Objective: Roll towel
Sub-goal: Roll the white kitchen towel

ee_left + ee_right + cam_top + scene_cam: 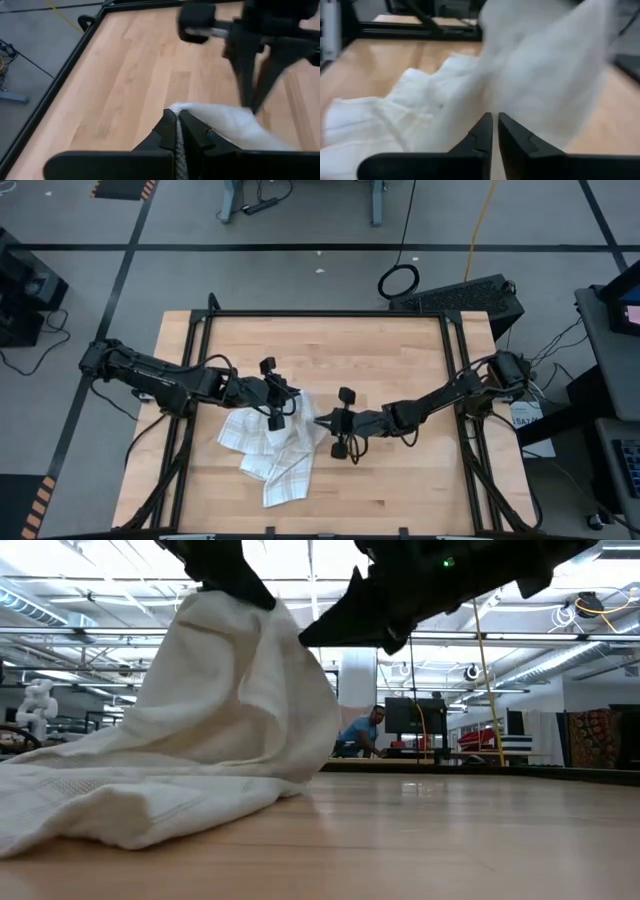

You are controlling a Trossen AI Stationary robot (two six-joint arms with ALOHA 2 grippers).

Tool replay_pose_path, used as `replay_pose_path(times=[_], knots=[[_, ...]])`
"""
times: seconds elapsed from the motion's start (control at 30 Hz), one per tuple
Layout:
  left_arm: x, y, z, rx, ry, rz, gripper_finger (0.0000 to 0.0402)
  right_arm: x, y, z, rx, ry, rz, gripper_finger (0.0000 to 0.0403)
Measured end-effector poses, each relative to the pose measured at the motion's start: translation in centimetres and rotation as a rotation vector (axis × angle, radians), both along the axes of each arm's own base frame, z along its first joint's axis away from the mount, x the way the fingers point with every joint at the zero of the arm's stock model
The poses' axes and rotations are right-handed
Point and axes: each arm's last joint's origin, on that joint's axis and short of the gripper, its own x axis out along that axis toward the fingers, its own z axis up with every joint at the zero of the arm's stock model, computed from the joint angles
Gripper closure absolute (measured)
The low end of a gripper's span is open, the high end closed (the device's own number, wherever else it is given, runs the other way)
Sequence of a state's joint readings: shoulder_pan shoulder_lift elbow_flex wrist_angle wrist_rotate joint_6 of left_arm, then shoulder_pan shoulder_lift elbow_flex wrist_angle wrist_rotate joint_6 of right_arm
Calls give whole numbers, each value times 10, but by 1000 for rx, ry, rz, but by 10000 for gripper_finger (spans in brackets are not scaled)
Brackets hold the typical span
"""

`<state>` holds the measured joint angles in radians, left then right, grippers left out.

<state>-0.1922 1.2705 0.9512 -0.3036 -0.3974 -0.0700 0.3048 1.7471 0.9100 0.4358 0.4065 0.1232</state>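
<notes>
The towel (272, 448) lay crumpled mid-table, one part lifted by the left gripper (277, 412), which was clenched on its fabric. The right gripper (322, 422) sat just beside that raised fold, fingers nearly together; whether it gripped cloth was unclear.

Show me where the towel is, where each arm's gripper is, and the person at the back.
towel (270, 455): high view, crumpled plaid part lying on the table.
left gripper (277, 418): high view, its tip over the towel.
right gripper (322, 422): high view, its tip at the towel's edge.
person (362, 732): low view, the torso.
</notes>
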Motion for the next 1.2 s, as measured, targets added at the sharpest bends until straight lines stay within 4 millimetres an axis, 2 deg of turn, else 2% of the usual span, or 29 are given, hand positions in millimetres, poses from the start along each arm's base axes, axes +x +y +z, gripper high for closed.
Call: replay_pose_path(times=[0.13, 0.27, 0.47, 0.6, 0.7, 0.77, 0.87, 1.0, 1.03, 1.2], knots=[[1, 5, 1, -2, -7, 20, 393, -4, 15, -10, 15, 41, 51, 330], [2, 10, 1, -7, -13, 43, 393, -4, 24, -16, -15, 34, 27, 263], [3, 13, 2, -42, -32, 76, 393, 2, 20, -37, -76, 34, -108, 158], [4, 13, 3, -54, -51, 65, 393, 11, 13, -43, -70, -33, -137, 130], [4, 12, 3, -62, -49, 58, 393, 16, 10, -41, -67, -92, -143, 146], [3, 12, 3, -63, -45, 57, 393, 17, 8, -41, -79, -100, -145, 178], [4, 12, 3, -63, -45, 57, 393, 18, 4, -39, -84, -113, -156, 252], [3, 12, 3, -64, -44, 56, 393, 19, 0, -40, -84, -98, -141, 371], [3, 12, 3, -63, -43, 56, 393, 20, 0, -40, -88, -96, -126, 386], [-1, 12, -1, -55, 11, 53, 393, 15, 0, -28, -105, -68, -103, 393]])
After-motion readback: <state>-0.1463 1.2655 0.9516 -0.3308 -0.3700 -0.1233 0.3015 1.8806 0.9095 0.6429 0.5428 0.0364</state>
